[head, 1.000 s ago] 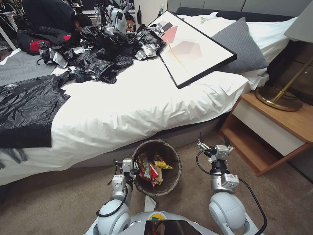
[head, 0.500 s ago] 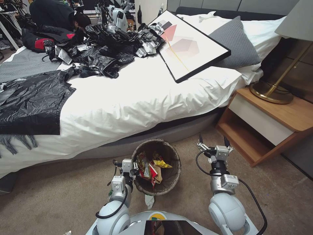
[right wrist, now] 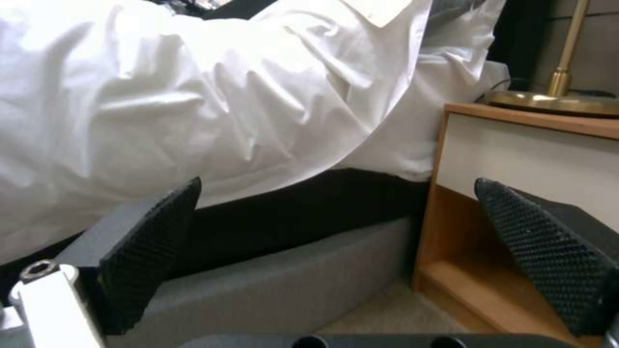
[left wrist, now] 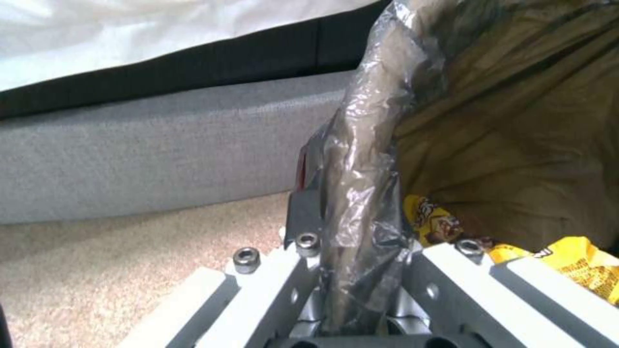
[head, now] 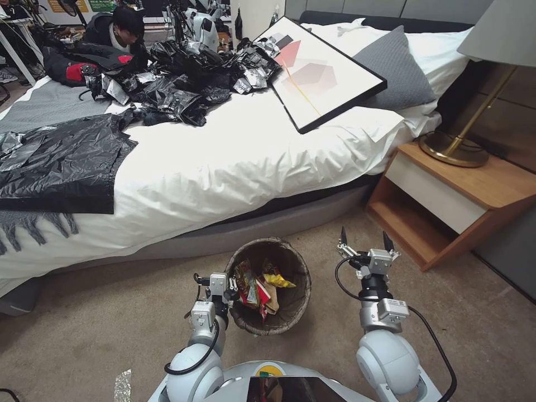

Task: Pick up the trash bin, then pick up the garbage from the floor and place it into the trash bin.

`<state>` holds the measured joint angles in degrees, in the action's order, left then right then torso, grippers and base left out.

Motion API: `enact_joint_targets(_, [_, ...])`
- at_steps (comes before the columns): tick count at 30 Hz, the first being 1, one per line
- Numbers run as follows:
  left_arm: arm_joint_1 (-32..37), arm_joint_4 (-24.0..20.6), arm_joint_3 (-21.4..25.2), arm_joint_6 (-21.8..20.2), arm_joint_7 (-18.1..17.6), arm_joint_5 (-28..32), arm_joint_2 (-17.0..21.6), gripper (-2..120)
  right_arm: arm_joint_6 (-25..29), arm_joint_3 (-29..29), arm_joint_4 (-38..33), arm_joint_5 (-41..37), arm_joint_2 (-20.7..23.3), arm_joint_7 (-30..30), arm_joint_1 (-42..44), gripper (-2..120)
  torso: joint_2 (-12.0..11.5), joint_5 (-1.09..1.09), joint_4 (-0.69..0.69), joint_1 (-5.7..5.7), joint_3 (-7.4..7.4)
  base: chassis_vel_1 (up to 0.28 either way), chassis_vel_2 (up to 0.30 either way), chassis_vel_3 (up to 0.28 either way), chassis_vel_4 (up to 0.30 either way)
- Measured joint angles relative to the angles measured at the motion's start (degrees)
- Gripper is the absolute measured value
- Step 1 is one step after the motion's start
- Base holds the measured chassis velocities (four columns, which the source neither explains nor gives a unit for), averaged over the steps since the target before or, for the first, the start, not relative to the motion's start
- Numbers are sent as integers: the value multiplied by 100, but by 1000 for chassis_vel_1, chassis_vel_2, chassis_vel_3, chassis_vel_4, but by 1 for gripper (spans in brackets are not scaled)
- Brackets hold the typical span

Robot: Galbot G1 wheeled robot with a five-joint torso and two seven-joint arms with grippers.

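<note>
The trash bin (head: 295, 306), a round bucket lined with a dark brown bag, hangs just in front of my body over the carpet. My left gripper (head: 229, 282) is shut on its near-left rim; in the left wrist view the bag-wrapped rim (left wrist: 361, 159) is pinched in that gripper (left wrist: 353, 261). Garbage (head: 258, 283) lies inside: red and yellow snack wrappers (left wrist: 570, 268) and tan paper. My right gripper (head: 363, 241) is open and holds nothing, to the right of the bin, its black pads (right wrist: 152, 251) wide apart. A small silvery scrap (head: 123, 385) lies on the carpet at lower left.
A bed with a white duvet (head: 223, 162) runs across ahead, carrying black plastic sheets (head: 61, 162), a framed picture (head: 318, 72) and a grey pillow (head: 393, 70). A wooden nightstand (head: 446, 195) with a brass lamp (head: 452, 148) stands at right. Carpet is open on both sides.
The whole picture has shifted: the bed and nightstand sit farther off and more carpet shows, so the camera has moved back. Both grippers and the bin keep their places before me.
</note>
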<state>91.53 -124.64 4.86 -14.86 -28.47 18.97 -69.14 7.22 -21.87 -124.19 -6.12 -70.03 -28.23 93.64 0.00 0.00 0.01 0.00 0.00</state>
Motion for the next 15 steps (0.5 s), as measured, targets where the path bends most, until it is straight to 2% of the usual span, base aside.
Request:
enact_joint_targets(8, [-28, 18, 1, 0, 2, 5, -1, 0, 10, 29, 31, 0, -26, 8, -37, 100, 0, 0, 0, 0, 1, 20, -25, -31, 19])
enact_joint_targets(15, [-48, 36, 1, 0, 2, 15, 0, 0, 64, 34, 97, 42, -41, 2, -91, 100, 0, 0, -1, 0, 0, 72, -72, -67, 84])
